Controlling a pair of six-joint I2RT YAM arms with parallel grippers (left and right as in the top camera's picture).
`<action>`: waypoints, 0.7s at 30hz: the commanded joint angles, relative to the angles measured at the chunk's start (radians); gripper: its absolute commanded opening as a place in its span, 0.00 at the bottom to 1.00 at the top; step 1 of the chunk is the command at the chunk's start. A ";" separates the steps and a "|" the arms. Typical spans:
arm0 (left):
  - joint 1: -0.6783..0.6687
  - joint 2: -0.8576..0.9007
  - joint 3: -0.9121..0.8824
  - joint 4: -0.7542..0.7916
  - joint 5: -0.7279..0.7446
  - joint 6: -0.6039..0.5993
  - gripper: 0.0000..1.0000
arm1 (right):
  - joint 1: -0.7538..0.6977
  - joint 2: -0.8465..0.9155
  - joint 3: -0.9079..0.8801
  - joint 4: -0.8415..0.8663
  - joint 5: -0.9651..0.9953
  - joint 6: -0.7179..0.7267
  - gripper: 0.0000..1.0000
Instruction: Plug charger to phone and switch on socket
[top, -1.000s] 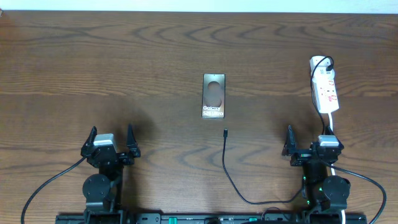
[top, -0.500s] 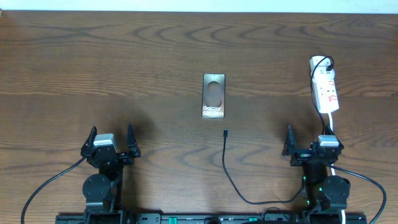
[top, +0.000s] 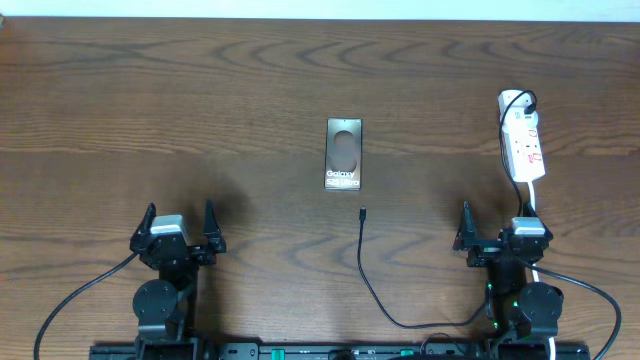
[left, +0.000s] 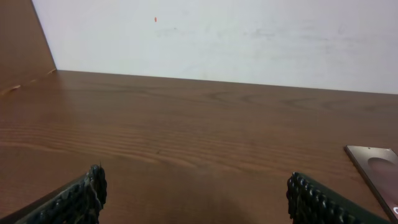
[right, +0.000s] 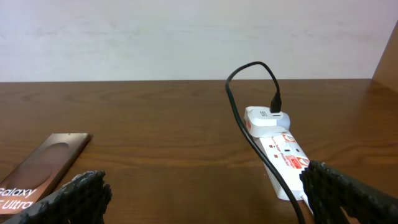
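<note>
Left tool (top: 180, 213) sits at the near edge of the desk (top: 200, 100), jaws spread wide, nothing in them. Mid-desk, the phone (top: 343, 154) lies flat, lettered end toward the arms. Just short of it, not touching, the charger (top: 366, 270) points its connector tip at the phone, its cable curling back rightward. Right tool (top: 500, 220): wide open too, empty. Beyond it lies the socket (top: 522, 148), plug seated at its far end. By my read nothing's begun; first up is a fine pinch just behind that tip, aligned with the phone's near edge.
</note>
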 joint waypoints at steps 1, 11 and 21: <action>0.005 0.002 -0.016 -0.045 -0.006 -0.008 0.91 | -0.004 -0.003 -0.001 -0.005 0.004 0.011 0.99; 0.005 0.002 -0.016 -0.045 -0.006 -0.008 0.91 | -0.004 -0.003 -0.001 -0.005 0.004 0.011 0.99; 0.004 0.005 -0.016 -0.009 0.397 -0.481 0.91 | -0.004 -0.003 -0.001 -0.005 0.004 0.011 0.99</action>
